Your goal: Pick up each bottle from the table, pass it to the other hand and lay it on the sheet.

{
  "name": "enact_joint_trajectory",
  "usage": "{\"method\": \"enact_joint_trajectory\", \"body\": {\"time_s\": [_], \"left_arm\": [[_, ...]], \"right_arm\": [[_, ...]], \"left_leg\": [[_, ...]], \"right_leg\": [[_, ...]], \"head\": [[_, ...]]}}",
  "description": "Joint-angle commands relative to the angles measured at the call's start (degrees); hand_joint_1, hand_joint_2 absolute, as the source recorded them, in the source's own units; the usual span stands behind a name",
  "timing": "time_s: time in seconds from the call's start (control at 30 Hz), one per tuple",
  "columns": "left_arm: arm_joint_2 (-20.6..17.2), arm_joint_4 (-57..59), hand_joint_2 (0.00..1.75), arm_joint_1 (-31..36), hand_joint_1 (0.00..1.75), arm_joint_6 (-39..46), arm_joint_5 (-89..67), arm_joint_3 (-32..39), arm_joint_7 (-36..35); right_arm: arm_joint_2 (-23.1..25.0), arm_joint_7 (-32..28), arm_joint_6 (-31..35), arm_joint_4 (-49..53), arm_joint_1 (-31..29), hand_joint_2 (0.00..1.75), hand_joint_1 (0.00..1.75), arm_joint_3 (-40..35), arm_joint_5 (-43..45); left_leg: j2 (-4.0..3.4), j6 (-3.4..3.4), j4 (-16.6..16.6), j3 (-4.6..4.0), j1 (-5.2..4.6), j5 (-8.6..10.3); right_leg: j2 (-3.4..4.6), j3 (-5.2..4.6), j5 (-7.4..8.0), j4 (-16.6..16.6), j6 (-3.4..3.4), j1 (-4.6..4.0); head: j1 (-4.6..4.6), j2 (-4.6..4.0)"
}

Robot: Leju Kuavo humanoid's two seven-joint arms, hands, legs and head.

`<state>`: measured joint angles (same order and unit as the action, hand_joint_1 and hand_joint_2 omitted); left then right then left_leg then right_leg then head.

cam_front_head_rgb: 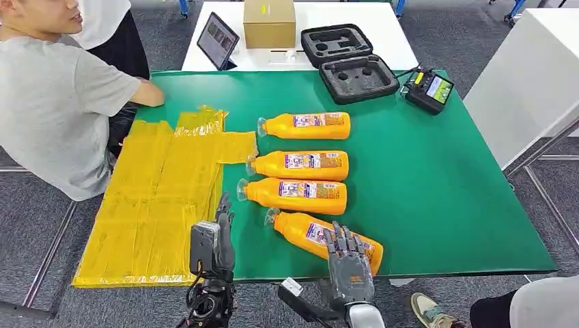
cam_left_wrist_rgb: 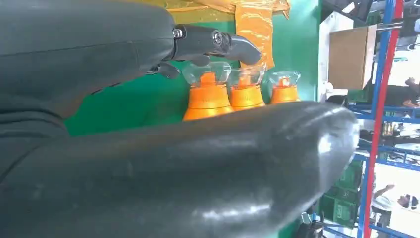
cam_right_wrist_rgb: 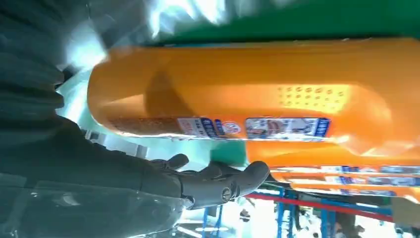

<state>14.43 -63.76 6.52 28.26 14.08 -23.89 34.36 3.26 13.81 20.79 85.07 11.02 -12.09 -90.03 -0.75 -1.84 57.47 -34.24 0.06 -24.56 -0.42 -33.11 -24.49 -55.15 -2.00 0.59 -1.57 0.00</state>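
Four orange bottles with clear caps lie on the green table point(cam_front_head_rgb: 437, 184), caps toward the yellow sheet point(cam_front_head_rgb: 153, 205): a far one point(cam_front_head_rgb: 305, 126), two middle ones point(cam_front_head_rgb: 300, 165) point(cam_front_head_rgb: 295, 195), and a tilted nearest one point(cam_front_head_rgb: 304, 231). My right hand point(cam_front_head_rgb: 348, 256) hovers over the nearest bottle's base end with fingers spread; in the right wrist view that bottle point(cam_right_wrist_rgb: 257, 89) lies close, with the fingers point(cam_right_wrist_rgb: 223, 181) apart from it. My left hand point(cam_front_head_rgb: 220, 239) stands edge-on near the sheet's right border, fingers straight and holding nothing. Three caps point(cam_left_wrist_rgb: 246, 87) show between its thumb and fingers point(cam_left_wrist_rgb: 213, 42).
A person in a grey shirt point(cam_front_head_rgb: 54, 102) sits at the left, one elbow on the table by the sheet's far corner. Behind the table are a tablet point(cam_front_head_rgb: 217, 41) and a cardboard box point(cam_front_head_rgb: 269, 22); a black foam case point(cam_front_head_rgb: 348, 61) reaches onto the table's far edge and a controller point(cam_front_head_rgb: 428, 89) lies on its far right part.
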Motion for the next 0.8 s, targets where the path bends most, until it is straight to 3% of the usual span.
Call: {"method": "enact_joint_trajectory", "body": {"time_s": [0.03,0.13,0.27,0.8], "left_arm": [[-0.1,0.4,0.00,0.2,0.00,0.2,-0.3,1.9,0.1],[-0.1,0.7,0.00,0.2,0.00,0.0,-0.2,1.8,0.1],[0.1,1.4,0.00,0.5,0.00,0.2,-0.2,1.9,0.5],[0.2,2.2,0.00,1.1,0.00,0.1,-0.1,1.5,0.7]], "right_arm": [[-4.9,4.0,10.0,-5.4,-3.5,1.75,0.00,0.5,0.0],[-6.1,4.7,14.0,-6.7,-4.4,1.75,0.00,1.3,0.0],[-3.0,1.6,13.8,-12.7,-6.5,1.75,0.00,5.4,0.0],[0.6,-3.0,13.6,-24.7,-10.8,1.75,0.00,12.7,1.0]], "left_leg": [[-0.04,0.07,-0.1,0.17,0.03,-0.04],[-0.02,0.05,0.0,0.14,0.02,-0.03],[-0.02,0.06,-0.1,0.15,0.03,-0.02],[0.00,0.08,-0.1,0.19,0.04,-0.02]], "right_leg": [[0.11,0.16,0.00,0.1,0.05,-0.03],[0.08,0.13,0.01,0.1,0.04,-0.01],[0.08,0.16,0.02,0.1,0.05,-0.03],[0.07,0.19,0.01,0.1,0.06,-0.03]], "head": [[-0.02,0.00],[-0.02,0.00],[0.00,0.00],[0.00,0.00]]}}
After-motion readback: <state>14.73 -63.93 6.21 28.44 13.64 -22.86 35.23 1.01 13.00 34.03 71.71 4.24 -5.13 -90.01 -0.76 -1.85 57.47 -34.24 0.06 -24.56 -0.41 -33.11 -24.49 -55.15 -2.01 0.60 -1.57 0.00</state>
